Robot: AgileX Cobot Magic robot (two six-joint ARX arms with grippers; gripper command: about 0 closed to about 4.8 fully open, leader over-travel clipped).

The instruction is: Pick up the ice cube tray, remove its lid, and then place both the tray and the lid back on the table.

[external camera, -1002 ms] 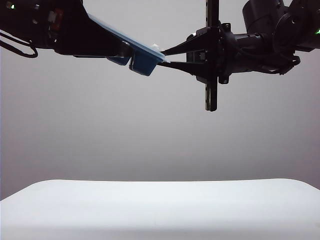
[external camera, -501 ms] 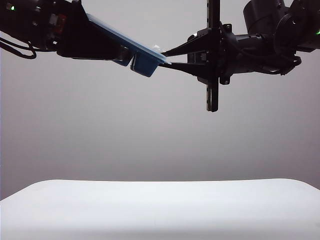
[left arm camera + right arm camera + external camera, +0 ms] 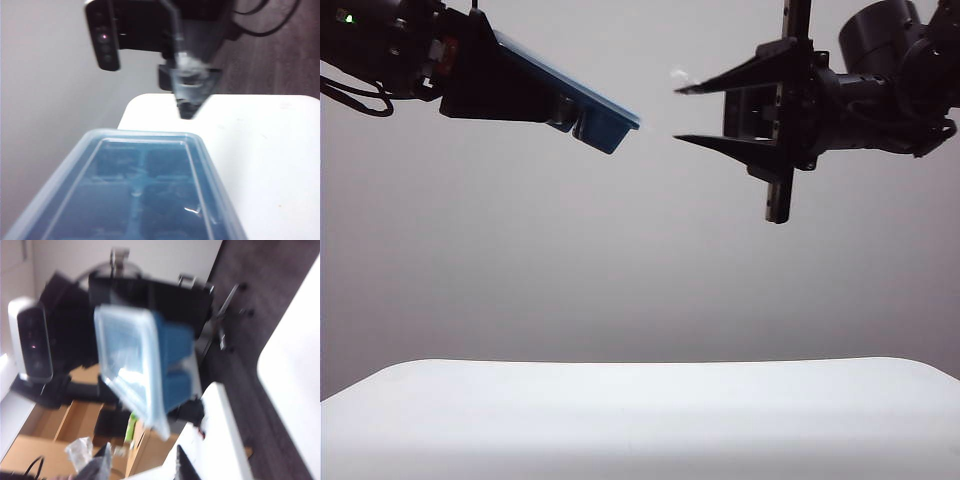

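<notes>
While the left gripper (image 3: 545, 105) grasped the ice cube tray (image 3: 603, 125) — lid (image 3: 145, 145) on — high above the table (image 3: 640, 420); the right gripper (image 3: 690, 115) hung released just beside it.

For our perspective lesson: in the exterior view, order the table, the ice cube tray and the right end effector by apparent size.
1. table
2. right end effector, open, upper right
3. ice cube tray, held high by the left end effector; seen edge-on, so 2 and 3 are close.

Both arms are showing matte black housings. The left tool (image 3: 582, 118) is trailing a looped black cable, with a green light glowing and a red patch showing. The right tool (image 3: 692, 113) is showing 2 thin pointed black fingers (image 3: 720, 80) on a crossbar.
</notes>
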